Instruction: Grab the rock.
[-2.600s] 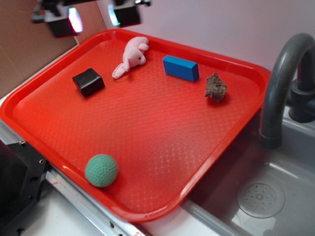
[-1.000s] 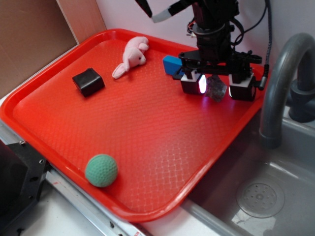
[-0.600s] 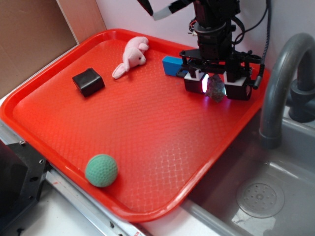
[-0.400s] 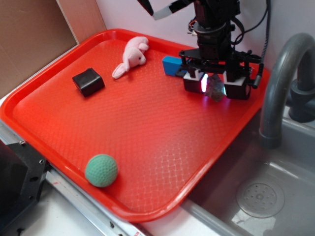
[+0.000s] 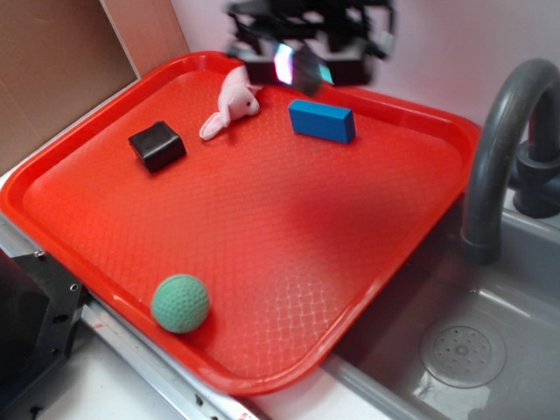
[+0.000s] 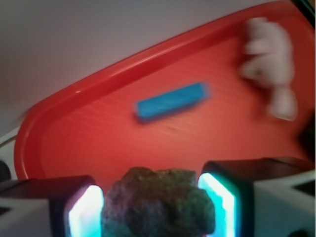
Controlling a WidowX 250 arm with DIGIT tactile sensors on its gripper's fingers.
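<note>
The rock (image 6: 160, 202), a rough brown-grey lump, sits clamped between my two glowing pads (image 6: 85, 213) in the wrist view. In the exterior view my gripper (image 5: 302, 66) is a motion-blurred shape high above the back of the red tray (image 5: 420, 236), shut on the rock (image 5: 304, 70), which shows as a dark blur between the lit pads. The spot at the tray's right where the rock lay is bare.
On the tray lie a blue block (image 5: 322, 121), a pink plush toy (image 5: 233, 101), a black cube (image 5: 157, 144) and a green knitted ball (image 5: 180, 303). A grey faucet (image 5: 499, 149) and sink (image 5: 455, 350) stand to the right. Brown cardboard (image 5: 52, 61) stands at the left.
My gripper closed on the rock at the tray's right side, then lifted it up and swung left toward the back of the tray. The other objects have not moved.
</note>
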